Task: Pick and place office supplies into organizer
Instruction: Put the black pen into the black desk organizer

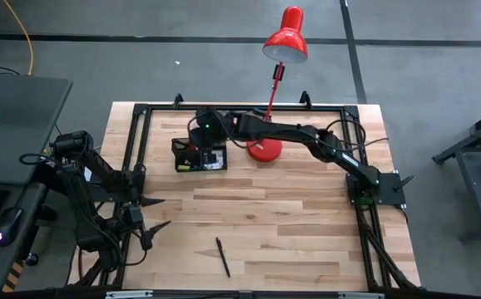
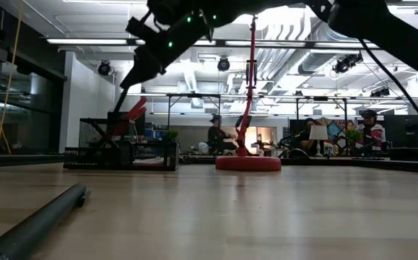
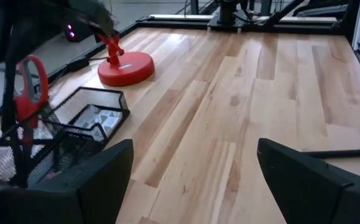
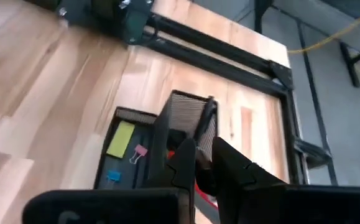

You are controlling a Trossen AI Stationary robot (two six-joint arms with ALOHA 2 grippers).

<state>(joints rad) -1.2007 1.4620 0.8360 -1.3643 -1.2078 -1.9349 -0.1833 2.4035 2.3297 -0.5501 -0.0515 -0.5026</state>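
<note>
Right pincer [image 4: 201, 163] is seen poised directly above the organizer [image 1: 198, 156], its fingers drawn together; a thin dark stick slants down from it toward the cup section in the low view, though whether it is gripped cannot be told. Red-handled scissors [image 3: 29, 87] are stood upright in the taller cup section, and in the lower tray section a yellow pad [image 4: 121, 138], a pink clip [image 4: 138, 152] and a small blue item [image 4: 113, 176] are laid. The organizer is set near the far edge of the desk [image 1: 290, 224], just beside the round base of the red lamp [image 1: 265, 149] but apart from it, and close to the black frame rail that runs along that edge. One black pen [image 1: 223, 256] is left lying flat on the near part of the desk, close to the front edge, with bare wood all round it. A wide stretch of open wood is left between the pen and the organizer. Left pincer [image 3: 192, 177] is held raised at the desk's left edge, its fingers spread wide with nothing between them, well apart from the pen.
</note>
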